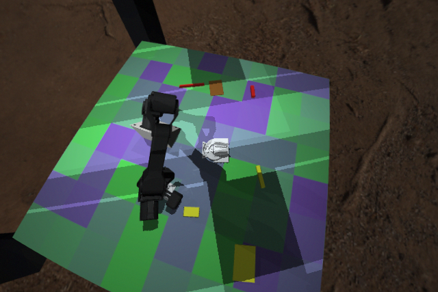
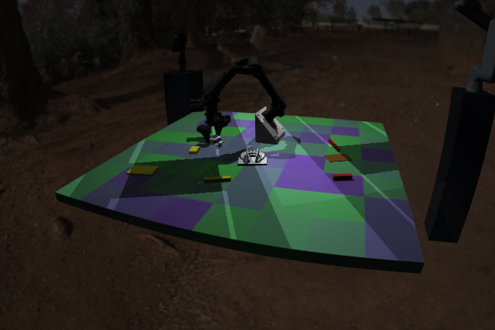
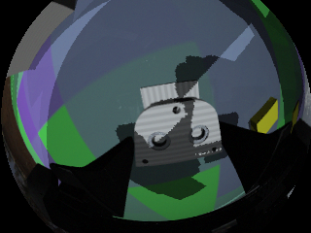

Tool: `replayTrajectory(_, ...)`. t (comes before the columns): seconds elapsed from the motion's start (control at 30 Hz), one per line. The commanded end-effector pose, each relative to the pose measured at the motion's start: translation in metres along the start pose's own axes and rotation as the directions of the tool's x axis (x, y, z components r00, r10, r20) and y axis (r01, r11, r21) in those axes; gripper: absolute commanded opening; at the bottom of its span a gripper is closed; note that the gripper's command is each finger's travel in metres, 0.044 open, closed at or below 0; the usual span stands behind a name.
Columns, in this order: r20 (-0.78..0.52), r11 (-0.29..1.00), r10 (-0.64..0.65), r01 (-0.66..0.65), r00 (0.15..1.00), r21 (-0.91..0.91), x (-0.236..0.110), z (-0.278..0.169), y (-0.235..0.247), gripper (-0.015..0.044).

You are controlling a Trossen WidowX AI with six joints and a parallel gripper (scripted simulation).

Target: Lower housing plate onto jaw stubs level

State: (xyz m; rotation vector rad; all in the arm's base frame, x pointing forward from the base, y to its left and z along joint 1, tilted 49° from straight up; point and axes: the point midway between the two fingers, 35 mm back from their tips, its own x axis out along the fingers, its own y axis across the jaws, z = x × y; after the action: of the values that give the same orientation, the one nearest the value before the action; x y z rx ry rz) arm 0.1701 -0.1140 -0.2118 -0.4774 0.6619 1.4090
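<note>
The housing plate point(image 3: 160, 116) point(image 1: 171, 187) point(image 2: 216, 141) is pale grey and rounded along one edge, with two ringed holes and smaller holes. A ribbed pale part point(image 3: 157, 93) shows past its rounded edge; what lies beneath the plate is hidden. My gripper point(image 3: 175, 134) is open, with one dark finger on each side of the plate. In the wrist view the fingertips are close to the plate's sides. The white base point(image 1: 225, 158) point(image 2: 252, 164) stands apart on the table, with the upright jaws point(image 2: 252, 155) on it; their pins are too small to make out.
A small yellow block point(image 1: 191, 211) point(image 2: 194, 149) point(image 3: 265, 116) lies near the gripper. A yellow bar point(image 1: 261, 176) point(image 2: 217, 178) and yellow sheet point(image 1: 244, 263) point(image 2: 143, 169) lie farther out. Two red bars and an orange square point(image 1: 215, 87) point(image 2: 337, 157) lie beyond the base.
</note>
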Motion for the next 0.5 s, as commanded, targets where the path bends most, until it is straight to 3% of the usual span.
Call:
replayTrajectory(0.0,0.000,1.000,0.000,0.000,1.000,0.000,0.0000,0.0000,0.0000,0.0380)
replayTrajectory(0.17,0.000,1.000,0.000,0.000,1.000,0.000,0.0000,0.0000,0.0000,0.0351)
replayTrajectory(0.47,0.000,1.000,0.000,0.000,1.000,0.000,0.0000,0.0000,0.0000,0.0351)
